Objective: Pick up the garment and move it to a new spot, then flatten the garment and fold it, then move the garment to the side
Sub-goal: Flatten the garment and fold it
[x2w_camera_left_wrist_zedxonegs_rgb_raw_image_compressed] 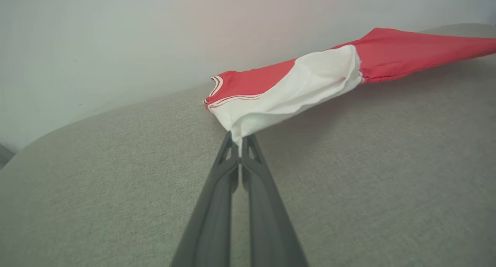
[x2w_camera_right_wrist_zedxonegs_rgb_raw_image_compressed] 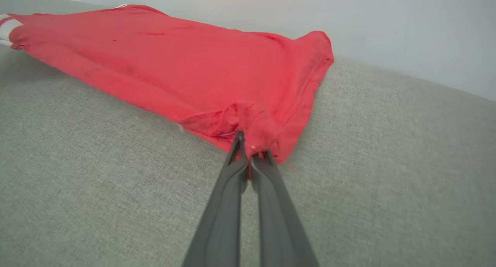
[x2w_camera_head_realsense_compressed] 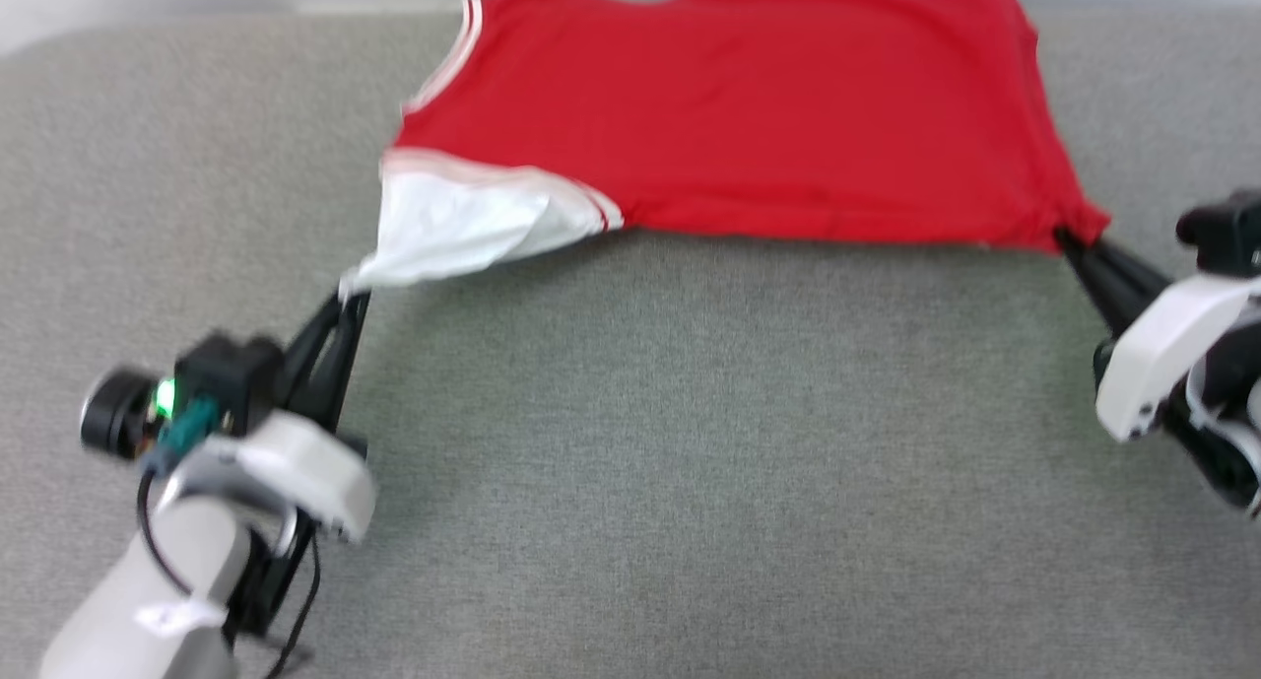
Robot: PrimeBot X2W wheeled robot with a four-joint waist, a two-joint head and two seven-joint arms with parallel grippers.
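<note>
The red garment (x2w_camera_head_realsense_compressed: 749,107) is stretched across the far part of the grey surface, plain red side up, its near edge lifted. A white sleeve (x2w_camera_head_realsense_compressed: 453,226) with striped trim hangs at its near left corner. My left gripper (x2w_camera_head_realsense_compressed: 353,293) is shut on the tip of that sleeve (x2w_camera_left_wrist_zedxonegs_rgb_raw_image_compressed: 294,88), fingers (x2w_camera_left_wrist_zedxonegs_rgb_raw_image_compressed: 217,205) pressed together. At the garment's near right corner, my right gripper (x2w_camera_head_realsense_compressed: 1069,237) is shut on a bunched bit of red hem (x2w_camera_right_wrist_zedxonegs_rgb_raw_image_compressed: 255,127). The printed side is hidden.
The grey fabric surface (x2w_camera_head_realsense_compressed: 690,462) spreads wide in front of the garment. A pale wall (x2w_camera_left_wrist_zedxonegs_rgb_raw_image_compressed: 116,34) rises behind its far edge, close to the garment's back edge. The surface's rounded far left corner (x2w_camera_head_realsense_compressed: 59,58) lies left of the garment.
</note>
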